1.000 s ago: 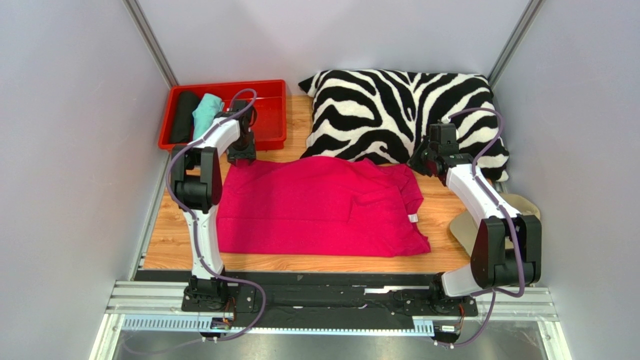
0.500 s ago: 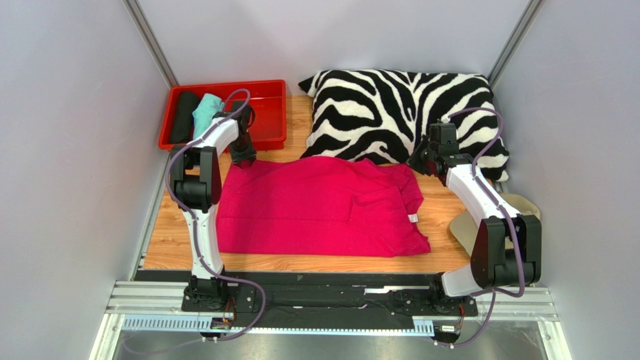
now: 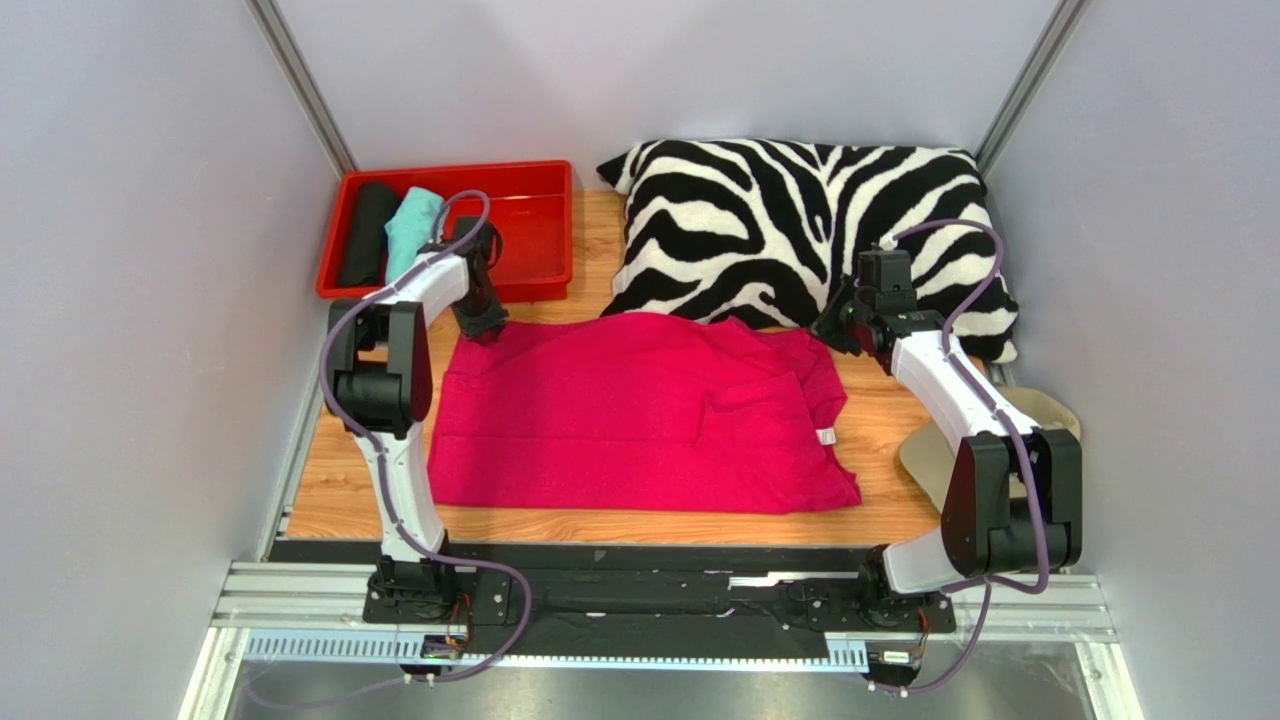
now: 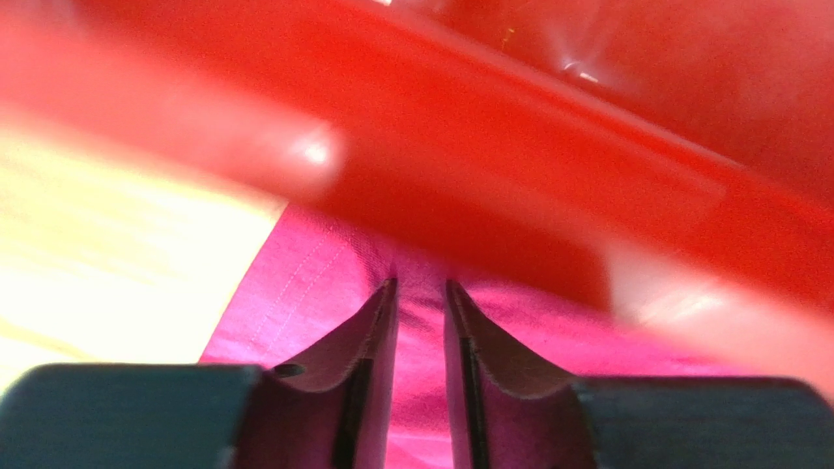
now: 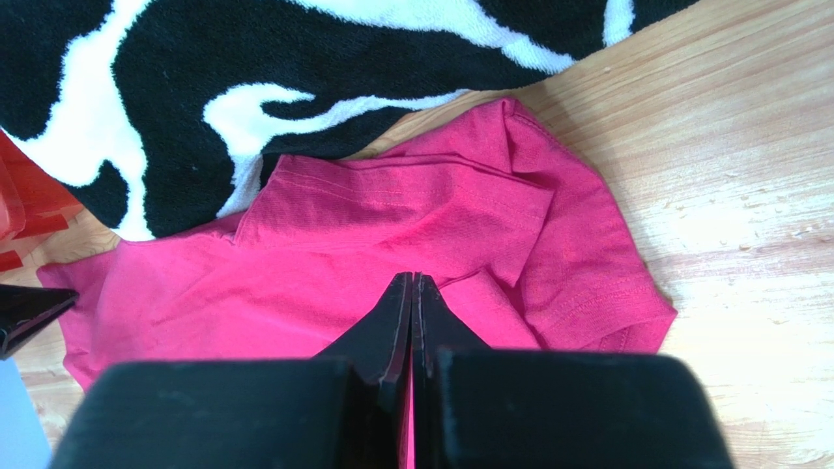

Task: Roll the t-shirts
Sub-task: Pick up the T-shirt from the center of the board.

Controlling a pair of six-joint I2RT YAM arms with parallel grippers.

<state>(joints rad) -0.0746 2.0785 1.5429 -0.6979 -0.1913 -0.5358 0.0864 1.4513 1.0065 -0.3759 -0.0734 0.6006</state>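
Note:
A magenta-pink t-shirt (image 3: 631, 413) lies spread flat on the wooden table, its small white label (image 3: 825, 437) near the right edge. My left gripper (image 3: 478, 315) is down at the shirt's far left corner, right beside the red tray. In the left wrist view its jaws (image 4: 421, 285) stand a narrow gap apart with pink cloth (image 4: 294, 283) showing between and under them. My right gripper (image 3: 845, 321) hangs over the shirt's far right sleeve. Its fingers (image 5: 412, 280) are pressed together with nothing between them, above the folded sleeve (image 5: 470, 210).
The red tray (image 3: 534, 225) at the back left holds a black roll (image 3: 367, 233) and a teal roll (image 3: 409, 225). A zebra-striped pillow (image 3: 796, 225) lies along the back, touching the shirt's far edge. A beige cap (image 3: 929, 458) sits by the right arm.
My left arm's elbow has swung left while its jaws narrowed over the shirt's far left corner. The shirt's left edge has shifted slightly. The right arm has not moved.

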